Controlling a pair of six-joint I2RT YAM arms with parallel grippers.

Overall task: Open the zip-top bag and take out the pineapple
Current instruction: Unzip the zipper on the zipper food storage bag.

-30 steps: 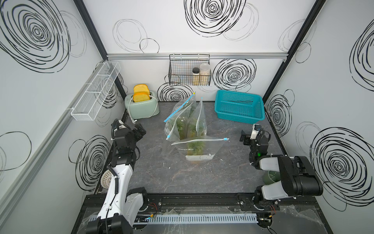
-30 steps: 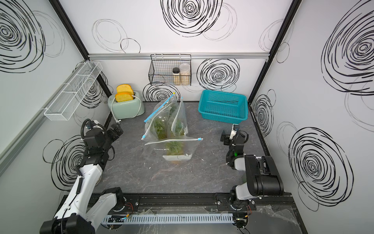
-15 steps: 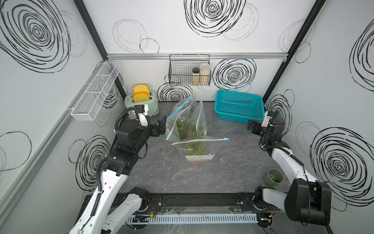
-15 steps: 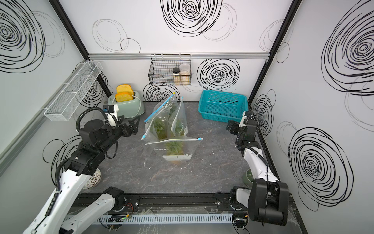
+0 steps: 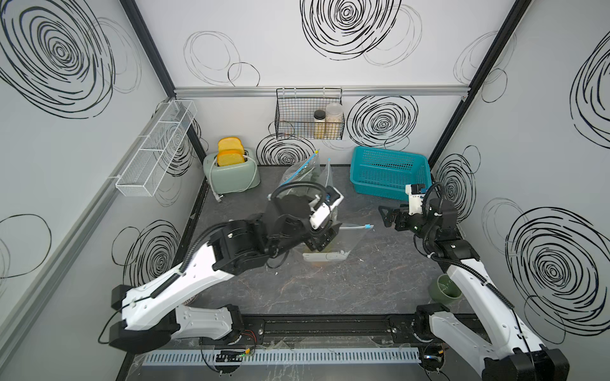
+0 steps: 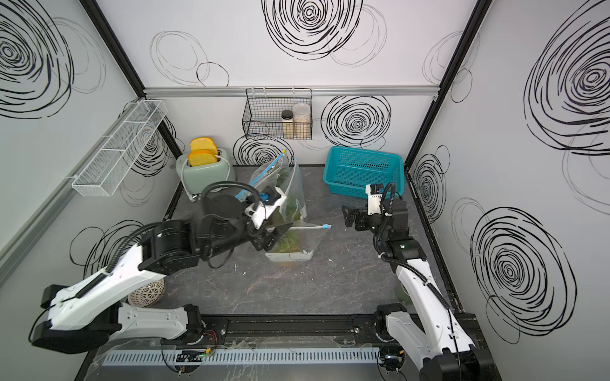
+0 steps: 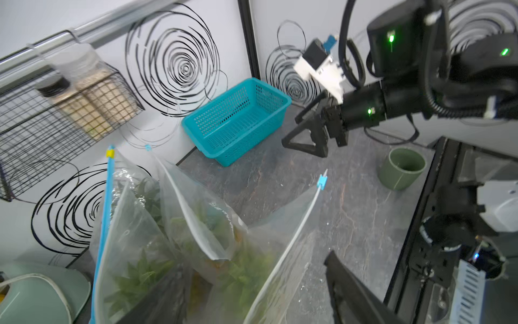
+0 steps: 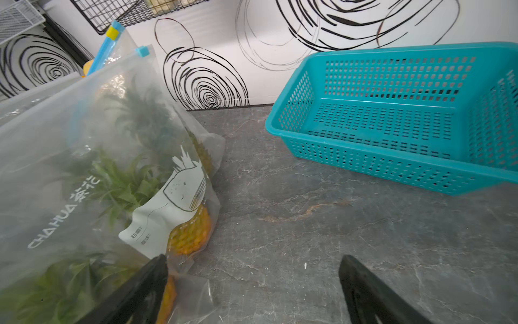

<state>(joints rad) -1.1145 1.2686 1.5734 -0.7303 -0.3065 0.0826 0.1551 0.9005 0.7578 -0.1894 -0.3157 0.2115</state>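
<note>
- My left gripper is released. Its fingers are spread to either side of the white zip edge of the clear plastic zip-top bag, and one shows through the plastic.
- The small blue slider sits at the far end of that edge, well beyond my left fingertips.
- The yellow pineapple with green leaves is inside the bag, below my left fingers.
- My right gripper is released and empty, near the bag's bottom corner, with the teal plastic mesh basket ahead of it.

White walls with black swirls; dark marbled bench; black wire basket upper centre, white mesh rack left.
</note>
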